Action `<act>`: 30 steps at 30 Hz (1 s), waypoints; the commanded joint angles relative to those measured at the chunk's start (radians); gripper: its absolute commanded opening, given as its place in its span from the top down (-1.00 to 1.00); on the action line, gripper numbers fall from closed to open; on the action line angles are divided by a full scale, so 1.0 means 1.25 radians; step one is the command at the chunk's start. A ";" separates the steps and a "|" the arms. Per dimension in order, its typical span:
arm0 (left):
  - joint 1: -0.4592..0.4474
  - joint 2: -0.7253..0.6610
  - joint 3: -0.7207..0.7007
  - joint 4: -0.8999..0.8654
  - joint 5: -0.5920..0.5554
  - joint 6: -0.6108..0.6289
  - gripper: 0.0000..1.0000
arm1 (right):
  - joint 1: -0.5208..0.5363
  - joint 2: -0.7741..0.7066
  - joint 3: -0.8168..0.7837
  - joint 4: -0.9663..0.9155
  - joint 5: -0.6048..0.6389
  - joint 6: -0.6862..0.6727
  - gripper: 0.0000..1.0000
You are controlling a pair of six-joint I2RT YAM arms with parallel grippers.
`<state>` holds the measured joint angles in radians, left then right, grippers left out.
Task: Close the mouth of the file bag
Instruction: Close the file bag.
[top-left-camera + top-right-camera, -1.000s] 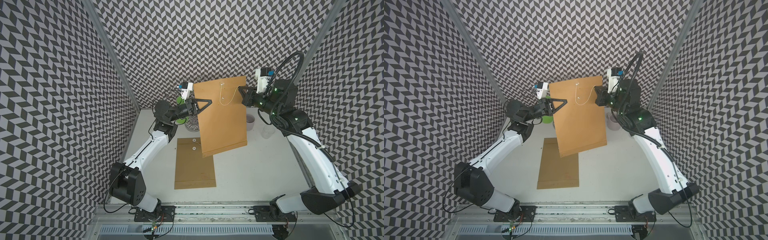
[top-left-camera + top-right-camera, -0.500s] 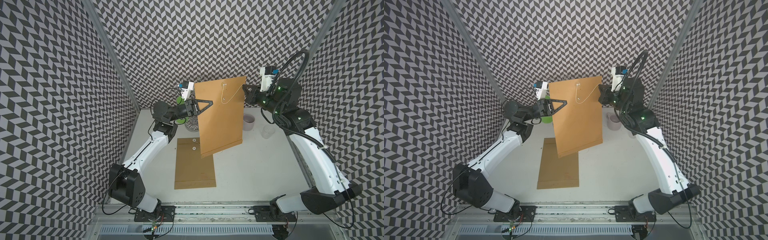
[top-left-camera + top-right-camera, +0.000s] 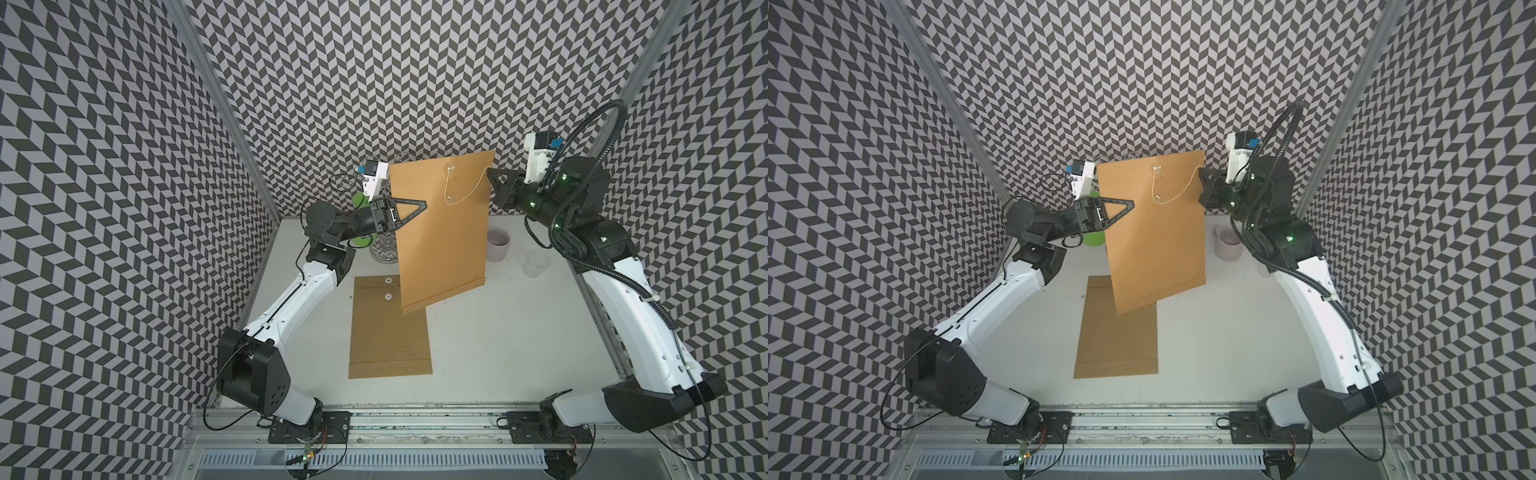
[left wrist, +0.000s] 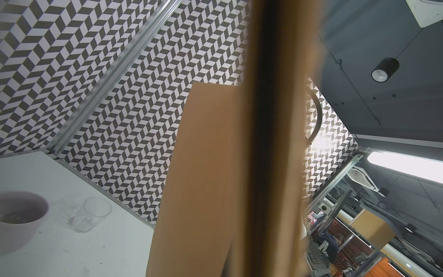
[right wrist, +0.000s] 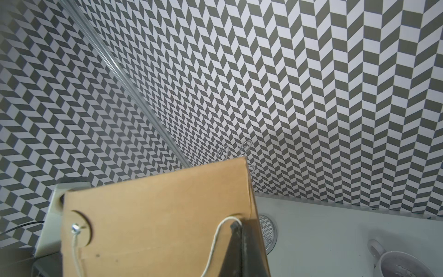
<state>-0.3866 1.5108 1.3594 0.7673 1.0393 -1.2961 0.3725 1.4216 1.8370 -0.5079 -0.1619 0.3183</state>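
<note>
We see the bag (image 3: 440, 241) hanging upright in the air between the two sets of fingers, its mouth end uppermost and its bottom edge clear of the tabletop (image 3: 498, 353). The left fingers (image 3: 419, 205) are pressed together on one side edge of the bag, and in both top views one of them lies across the face turned toward us. The right fingers (image 3: 496, 178) are pressed together too, pinching the end of the string (image 3: 447, 183) right at the opposite edge. We cannot tell whether they nip the paper as well. From there the string sags in a slack loop back to the disc (image 3: 450, 167) near the mouth, about midway between the fingers. In the right wrist view the string (image 5: 213, 244) rises to the tip of a dark finger (image 5: 239, 251). Below the left fingers a second bag (image 3: 388, 332) lies flat, and its reddish print (image 3: 409, 351) is too small to read. A cup (image 3: 497, 245) and a glass (image 3: 536, 264) stand below the right fingers.
</note>
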 commanded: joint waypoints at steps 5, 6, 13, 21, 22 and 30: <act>0.003 -0.011 0.043 -0.081 -0.085 0.048 1.00 | 0.062 -0.036 -0.011 0.058 -0.035 0.019 1.00; 0.002 -0.011 0.050 -0.110 -0.098 0.064 1.00 | 0.080 -0.035 -0.008 0.058 -0.035 0.019 1.00; -0.001 -0.001 0.072 -0.147 -0.135 0.063 1.00 | 0.146 -0.027 0.002 0.044 0.026 0.007 1.00; -0.001 -0.003 0.067 -0.080 -0.083 0.031 1.00 | 0.083 -0.028 0.006 0.020 0.047 -0.014 1.00; -0.001 -0.006 0.065 -0.079 -0.077 0.035 1.00 | 0.073 -0.026 0.010 0.016 0.045 -0.018 1.00; -0.011 -0.036 0.051 -0.120 0.002 0.095 1.00 | 0.027 -0.007 0.061 0.006 0.041 -0.030 1.00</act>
<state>-0.3927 1.5116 1.4197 0.6113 0.9897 -1.2236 0.4091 1.4086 1.8675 -0.5213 -0.1188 0.2970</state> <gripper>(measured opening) 0.056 0.047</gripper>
